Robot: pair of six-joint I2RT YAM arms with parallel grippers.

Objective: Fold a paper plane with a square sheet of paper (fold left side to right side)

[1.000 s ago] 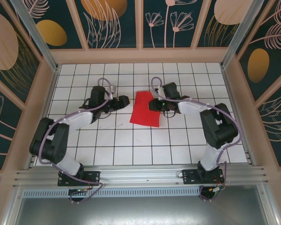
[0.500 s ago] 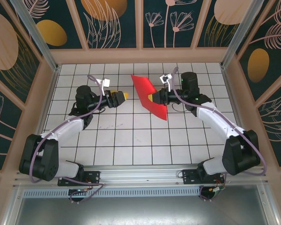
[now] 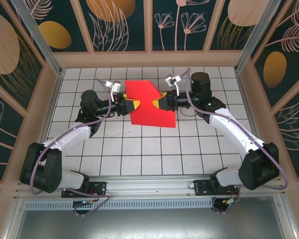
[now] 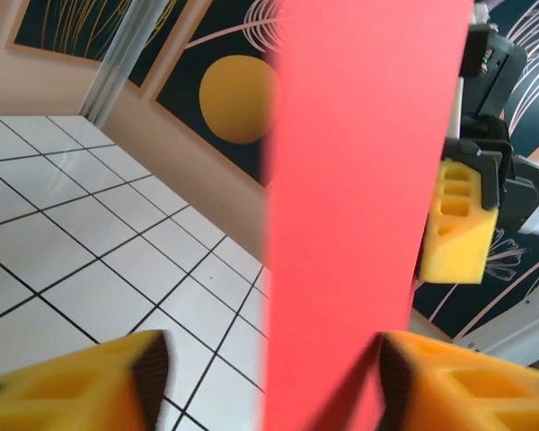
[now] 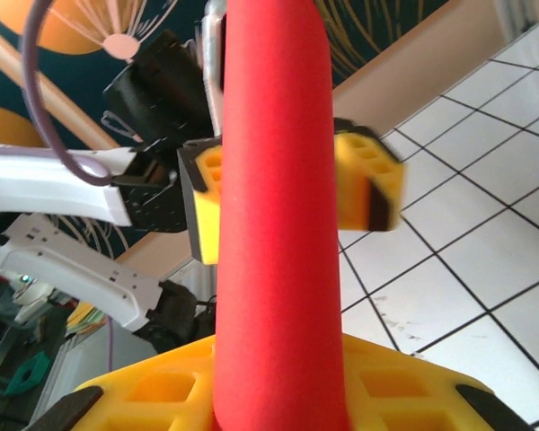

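A: White gridded table, dark flowered wall panels behind. How is the sheet held?

B: In the jaws of the right gripper the right edge of the square sheet of paper is clamped. The jaws of the left gripper are spread to either side of the left edge. A gap is seen between one finger and the paper, so nothing is gripped there yet. The sheet is held up off the table, between the two grippers, over its far half, and it is bowed rather than flat.

A: What is called for in this step?

B: Probably the left edge should be pinched squarely, near its middle, before anything is loosened on the right. Thin paper like this is likely to be creased wrongly if pulled or twisted. For left over right, the edges should be matched first, then the fold pressed down on the table.

A: Can any writing be read?

B: None is made out. The paper is plain red, and no brand or label is legible on the arms.
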